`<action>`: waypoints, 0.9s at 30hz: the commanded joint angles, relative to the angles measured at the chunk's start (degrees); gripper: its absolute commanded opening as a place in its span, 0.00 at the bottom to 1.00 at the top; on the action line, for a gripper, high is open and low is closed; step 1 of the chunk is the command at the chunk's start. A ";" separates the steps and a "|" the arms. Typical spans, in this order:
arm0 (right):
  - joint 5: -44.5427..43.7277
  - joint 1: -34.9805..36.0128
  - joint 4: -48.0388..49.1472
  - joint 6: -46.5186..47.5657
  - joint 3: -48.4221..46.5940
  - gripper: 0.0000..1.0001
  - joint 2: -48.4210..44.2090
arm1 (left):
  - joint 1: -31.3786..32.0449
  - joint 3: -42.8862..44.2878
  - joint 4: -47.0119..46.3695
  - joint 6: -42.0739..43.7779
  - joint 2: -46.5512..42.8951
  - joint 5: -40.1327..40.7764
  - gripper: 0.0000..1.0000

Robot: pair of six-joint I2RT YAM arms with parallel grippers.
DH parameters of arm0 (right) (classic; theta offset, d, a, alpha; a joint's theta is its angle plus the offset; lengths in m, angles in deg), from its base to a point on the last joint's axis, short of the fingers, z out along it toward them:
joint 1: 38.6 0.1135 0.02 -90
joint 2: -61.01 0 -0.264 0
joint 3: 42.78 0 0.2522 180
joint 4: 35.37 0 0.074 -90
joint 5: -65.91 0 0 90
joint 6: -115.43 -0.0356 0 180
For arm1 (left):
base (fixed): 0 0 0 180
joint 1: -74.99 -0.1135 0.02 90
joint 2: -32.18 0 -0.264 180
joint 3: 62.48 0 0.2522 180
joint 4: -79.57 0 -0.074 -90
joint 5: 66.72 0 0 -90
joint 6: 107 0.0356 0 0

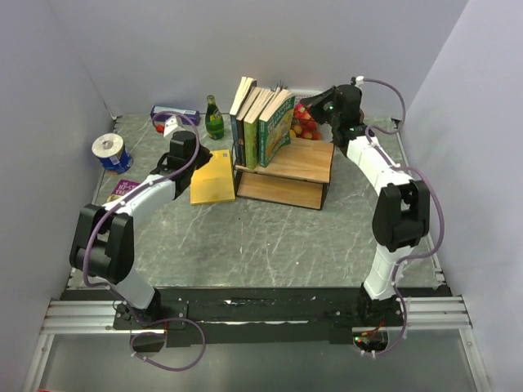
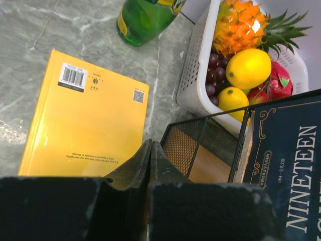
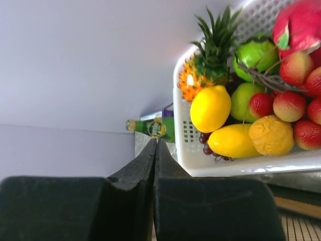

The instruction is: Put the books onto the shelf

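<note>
Far left: a blue-and-white roll [image 1: 109,151] stands near the wall. In front of it lies a flat purple item [image 1: 122,189], partly under the left arm, its print hard to make out.
Left gripper [image 2: 151,150]: fingers pressed together with nothing between them, tips by the yellow book's edge nearest the shelf.
Yellow book [image 1: 212,177]: flat on the table, barcode side up, just left of the shelf and not on it. In the wrist view the fingers hide its near corner.
Green bottle [image 1: 214,119]: upright behind the yellow book.
Shelf [image 1: 298,163]: mid-table, lower board bare.
Books [image 1: 261,122]: several stand at the left end of the top board, leaning right; the count is hard to make out. The leftmost is dark blue and reads NINETEEN, the rest cut off.
Fruit basket [image 1: 306,122]: white, behind the shelf, partly hidden by the books.
Right gripper [image 3: 156,145]: fingers shut together and empty, beside the basket.
</note>
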 commanded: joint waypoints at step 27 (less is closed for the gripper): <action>12.24 1.90 7.92 -2.73 -2.46 0.00 3.23 | 2.59 1.77 -4.11 -3.42 2.10 -6.07 0.04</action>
